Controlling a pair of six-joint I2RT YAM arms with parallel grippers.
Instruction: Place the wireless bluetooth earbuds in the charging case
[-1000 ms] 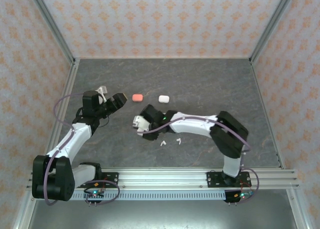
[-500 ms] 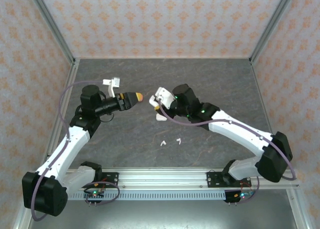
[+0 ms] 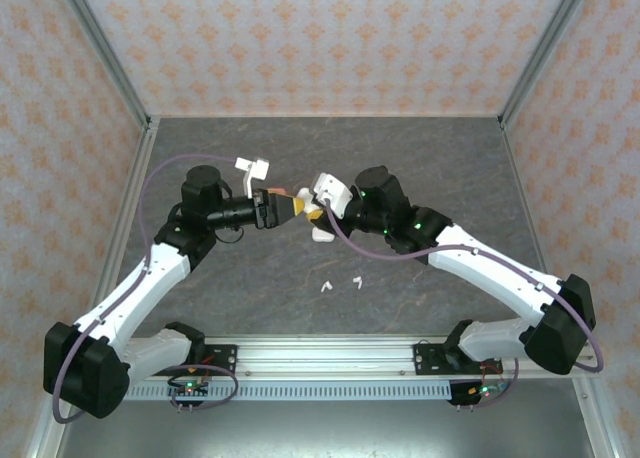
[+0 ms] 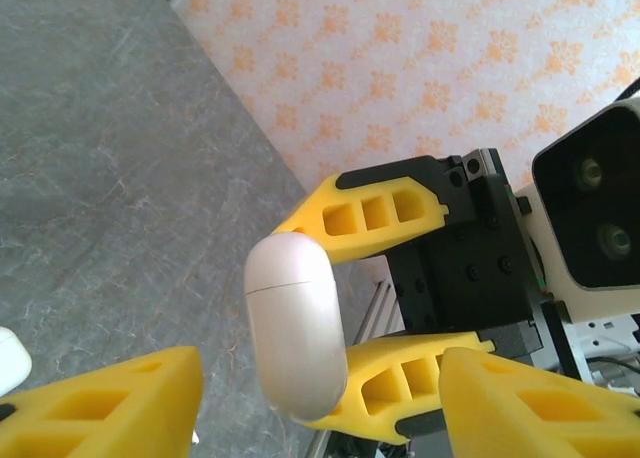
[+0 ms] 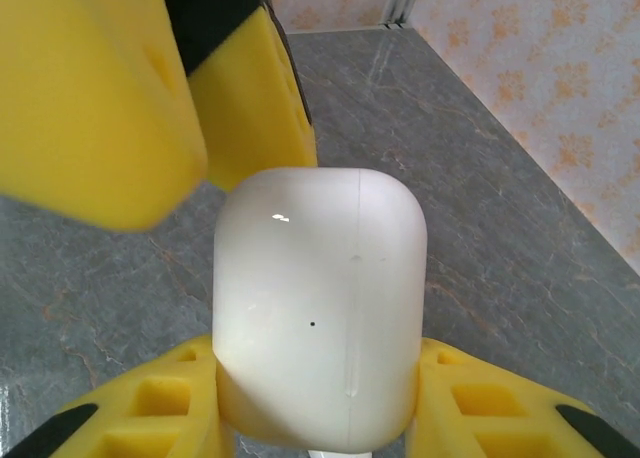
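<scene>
1. Found the right claw (image 3: 308, 212) raised over the middle of the bench (image 3: 430, 158), pinching a white case (image 4: 295, 323) between its yellow fingers (image 5: 480, 418), one finger pressed to each of two opposite sides.
2. Checked the case from both wrist views: lid shut, seam showing as a thin line, shell smooth and glossy, held clear of the bench surface.
3. Found the left claw (image 3: 286, 207) meeting the right claw tip to tip, fingers spread, one to either side of the case. Noted a gap between each left finger and the shell in the left wrist view. Could not confirm contact from the right wrist view, with the left fingers blurred and close to the lens there.
4. Located a white earbud (image 3: 325, 287) and a second earbud (image 3: 356, 281) lying on the bench toward the middle of its near edge, near each other but not touching, well apart from both claws and outside the case.
5. Noted a small white object (image 3: 322, 234) just on the near side of the right claw. Lying on the bench, not belonging to the claw.
6. Recorded the left arm (image 3: 150, 278) and the right arm (image 3: 490, 268) reaching inward from bases along the near edge and converging over the bench middle.
7. Recorded a grey, stone-patterned bench top, enclosed by walls (image 3: 320, 38) bearing an orange motif.
</scene>
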